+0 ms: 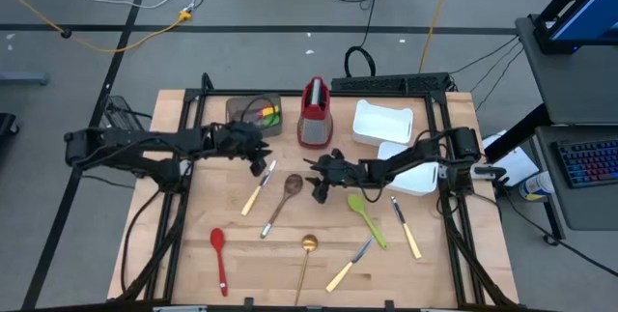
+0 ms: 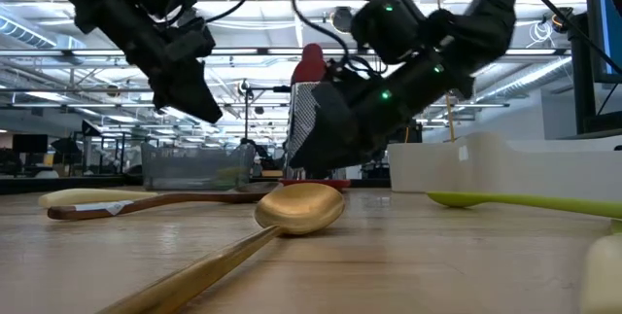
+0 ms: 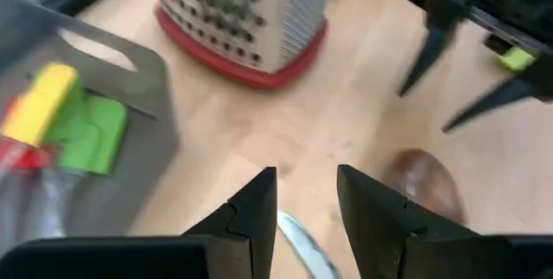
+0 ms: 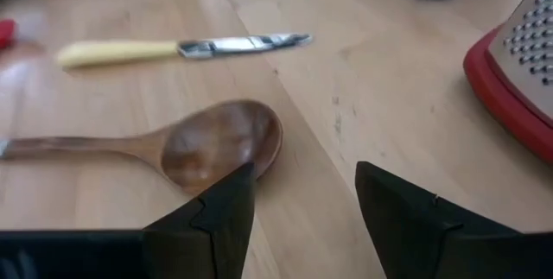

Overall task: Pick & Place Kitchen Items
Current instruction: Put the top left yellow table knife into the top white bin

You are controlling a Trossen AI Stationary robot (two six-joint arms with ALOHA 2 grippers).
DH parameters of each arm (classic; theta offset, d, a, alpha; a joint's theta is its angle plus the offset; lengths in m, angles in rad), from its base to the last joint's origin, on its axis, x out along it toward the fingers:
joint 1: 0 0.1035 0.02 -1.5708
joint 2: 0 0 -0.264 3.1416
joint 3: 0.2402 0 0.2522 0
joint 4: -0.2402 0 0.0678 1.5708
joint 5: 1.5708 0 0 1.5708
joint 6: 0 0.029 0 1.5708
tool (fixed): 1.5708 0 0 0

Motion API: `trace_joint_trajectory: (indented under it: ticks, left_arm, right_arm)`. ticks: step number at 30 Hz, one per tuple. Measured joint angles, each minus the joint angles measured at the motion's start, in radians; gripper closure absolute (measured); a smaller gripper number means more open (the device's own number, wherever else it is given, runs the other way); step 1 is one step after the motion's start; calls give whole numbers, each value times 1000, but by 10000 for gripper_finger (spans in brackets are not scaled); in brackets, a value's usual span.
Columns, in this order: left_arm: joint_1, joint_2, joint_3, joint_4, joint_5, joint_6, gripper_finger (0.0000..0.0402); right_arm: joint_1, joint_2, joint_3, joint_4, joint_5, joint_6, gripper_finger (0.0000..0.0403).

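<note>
Several utensils lie flat on the wooden table. A yellow-handled knife and a wooden spoon lie at the middle. My left gripper hangs open over the knife's blade end. My right gripper is open beside the wooden spoon's bowl, to its right. A green spoon, two more yellow-handled knives, a gold spoon and a red spoon lie nearer the front. The grey bin holds green, yellow and red items.
A red-and-steel grater stands upright at the far middle, between the bin and two white trays at the far right. The two grippers are close together, the wooden spoon's bowl between them.
</note>
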Motion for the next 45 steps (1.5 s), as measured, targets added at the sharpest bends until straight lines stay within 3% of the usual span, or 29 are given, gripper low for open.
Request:
trace_joint_trajectory:
  ticks: [7, 14, 21, 31, 38, 45]
  left_arm:
    - [-116, 0, 0, -107, -15, -174, 277]
    - [-242, 0, -49, -125, -31, -344, 277]
    - [-333, 0, -120, -124, -132, -476, 277]
    - [-407, 0, -185, -117, -219, -595, 277]
    - [-461, 1, -241, 65, -235, -599, 277]
    - [-528, 41, -258, 81, -236, -608, 277]
  right_arm:
    - [0, 0, -117, 202, 0, 0, 217]
    - [0, 0, -147, 214, 0, -4, 218]
    - [0, 0, -148, 218, 0, -12, 222]
    - [0, 0, -148, 219, 0, -9, 226]
    - [0, 0, -148, 219, 0, -9, 227]
    - [0, 0, -148, 220, -1, -8, 228]
